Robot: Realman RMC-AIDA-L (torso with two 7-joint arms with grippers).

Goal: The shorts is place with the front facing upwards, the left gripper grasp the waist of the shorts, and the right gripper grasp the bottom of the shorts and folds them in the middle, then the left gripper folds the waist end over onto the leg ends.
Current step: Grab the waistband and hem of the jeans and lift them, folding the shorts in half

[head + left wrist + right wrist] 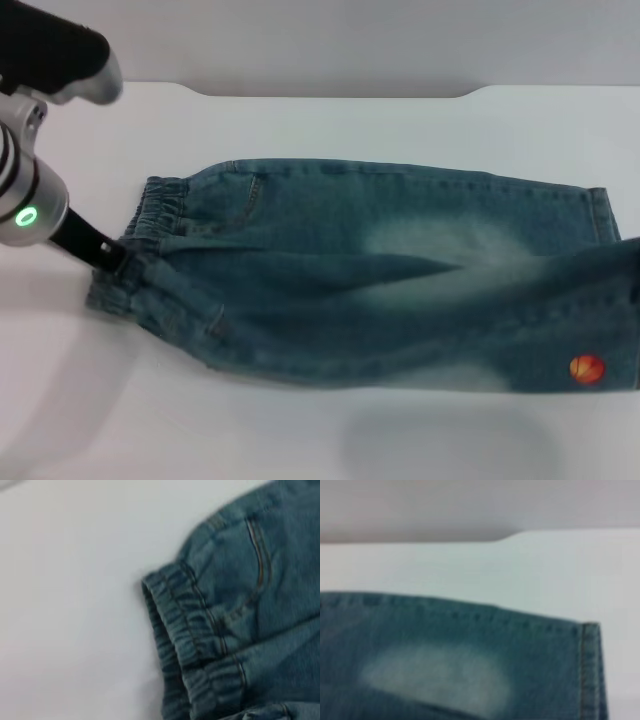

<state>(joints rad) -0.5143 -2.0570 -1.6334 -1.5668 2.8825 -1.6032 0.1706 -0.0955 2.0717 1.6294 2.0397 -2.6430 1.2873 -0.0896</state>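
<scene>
Left tool [112, 257] at the waist end of the shorts [380, 280], black tip buried in the elastic waistband [155, 215]; finger state not discernible. Silver wrist with green indicator light [26, 215] angled in from the worktop's left side. Right tool not visible in any view.

Shorts: blue denim, washed pale in patches along the legs, laid lengthwise across the white worktop [300, 430]. Waistband gathered and ribbed, bunched where the left tool meets it. Curved pocket seam [260, 555] with double stitching just past the waistband. Near leg raised and overlapping the far leg, crease running the length of the garment. Small orange round patch [587, 369] near the hem of the far leg. Far leg hem [590, 670] straight, stitched, lying flat on the worktop.

Leg ends reaching the right edge of the head view. Bare worktop open ahead of, behind and to the left of the shorts. Rear worktop edge stepped, grey wall beyond.
</scene>
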